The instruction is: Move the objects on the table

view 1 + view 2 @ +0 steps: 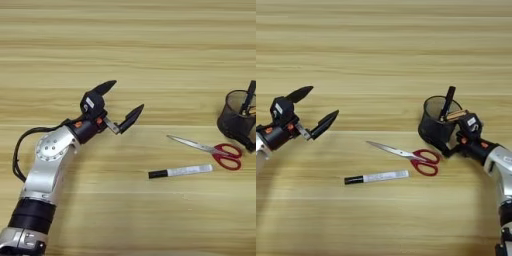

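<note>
Gripping the pen cup (437, 122) near the counter's (384, 45) right edge, right claw (453, 142) closed on its wall | left claw (118, 105) wide open, empty | risk: cup tipping, pens spilling.

Both head eyes look steeply down, seemingly close, sharing the table (150, 40) middle.

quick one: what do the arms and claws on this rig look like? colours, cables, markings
Both arms are silver metal. The left arm has a round silver joint plate with small holes, a black cuff lower down and a black cable looping along its outer side. Each wrist is black with orange accents and a small white label. The left claw has two tapered, pointed black fingers. The right claw is also black.
</note>
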Available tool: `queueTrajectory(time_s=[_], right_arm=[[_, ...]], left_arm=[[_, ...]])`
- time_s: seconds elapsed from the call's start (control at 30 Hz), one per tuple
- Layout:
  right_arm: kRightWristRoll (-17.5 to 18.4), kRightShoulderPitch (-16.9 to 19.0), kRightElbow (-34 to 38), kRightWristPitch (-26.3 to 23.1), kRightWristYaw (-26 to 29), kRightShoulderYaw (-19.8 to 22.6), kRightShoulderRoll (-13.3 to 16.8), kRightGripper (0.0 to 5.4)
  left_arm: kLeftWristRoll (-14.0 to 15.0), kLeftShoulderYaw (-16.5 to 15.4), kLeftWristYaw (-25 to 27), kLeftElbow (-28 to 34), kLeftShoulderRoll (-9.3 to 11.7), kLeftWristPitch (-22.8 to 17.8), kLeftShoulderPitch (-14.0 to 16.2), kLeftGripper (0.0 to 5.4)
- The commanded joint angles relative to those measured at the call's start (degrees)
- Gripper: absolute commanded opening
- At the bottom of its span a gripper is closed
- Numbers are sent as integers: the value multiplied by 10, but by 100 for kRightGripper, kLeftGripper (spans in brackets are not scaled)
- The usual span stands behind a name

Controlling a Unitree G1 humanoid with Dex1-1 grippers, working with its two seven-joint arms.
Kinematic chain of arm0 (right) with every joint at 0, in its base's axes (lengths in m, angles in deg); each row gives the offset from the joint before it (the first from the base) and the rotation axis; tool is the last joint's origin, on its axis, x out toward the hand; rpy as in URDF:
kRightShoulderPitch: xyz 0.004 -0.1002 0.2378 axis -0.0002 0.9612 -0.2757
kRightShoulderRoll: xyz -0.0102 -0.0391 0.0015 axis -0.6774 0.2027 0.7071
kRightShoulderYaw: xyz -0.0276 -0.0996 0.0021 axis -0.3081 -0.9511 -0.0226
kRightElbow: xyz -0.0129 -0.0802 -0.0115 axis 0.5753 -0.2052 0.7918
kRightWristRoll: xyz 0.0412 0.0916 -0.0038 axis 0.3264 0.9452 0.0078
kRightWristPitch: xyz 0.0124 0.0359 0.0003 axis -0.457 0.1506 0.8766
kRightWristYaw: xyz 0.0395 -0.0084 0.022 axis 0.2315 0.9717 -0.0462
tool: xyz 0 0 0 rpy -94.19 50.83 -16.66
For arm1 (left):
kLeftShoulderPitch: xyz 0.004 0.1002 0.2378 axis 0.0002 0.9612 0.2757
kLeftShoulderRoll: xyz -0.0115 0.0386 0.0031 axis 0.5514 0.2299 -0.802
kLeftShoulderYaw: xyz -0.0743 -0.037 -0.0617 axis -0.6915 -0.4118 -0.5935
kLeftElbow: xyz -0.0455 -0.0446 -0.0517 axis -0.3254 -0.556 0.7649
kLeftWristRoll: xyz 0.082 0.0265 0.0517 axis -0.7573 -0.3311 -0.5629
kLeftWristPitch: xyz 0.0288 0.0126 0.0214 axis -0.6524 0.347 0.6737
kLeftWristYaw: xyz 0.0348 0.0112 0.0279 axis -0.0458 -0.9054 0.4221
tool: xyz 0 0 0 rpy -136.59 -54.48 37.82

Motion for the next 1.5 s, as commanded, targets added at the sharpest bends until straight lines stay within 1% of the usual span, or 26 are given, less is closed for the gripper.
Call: queueTrajectory(time_s=[0.03, 0.33, 0.6, 0.93, 1.03, 1.27, 1.4, 1.5], right_arm=[[7, 5, -11, 7, 13, 9, 9, 539], [15, 27, -12, 15, 41, 16, 17, 539], [18, 56, -2, 19, 71, 24, 34, 539], [24, 109, 41, 13, 128, 26, 72, 539], [36, 121, 71, 4, 143, 30, 79, 539], [65, 149, 167, -27, 167, 35, 97, 539], [99, 181, 261, -57, 187, 32, 104, 539], [113, 207, 324, -76, 202, 18, 104, 539]], left_arm=[[-8, 0, -1, -7, 0, 7, -11, 540], [-11, 3, -1, -7, -1, 10, -14, 540], [-14, 3, -2, -11, 0, 12, -14, 540], [-17, 7, -4, -21, -2, 16, -19, 540], [-18, 7, -4, -28, -3, 19, -21, 540], [-18, 8, -6, -36, -5, 22, -22, 540], [-18, 8, -7, -40, -6, 23, -24, 540], [-19, 9, -9, -48, -9, 26, -27, 540]])
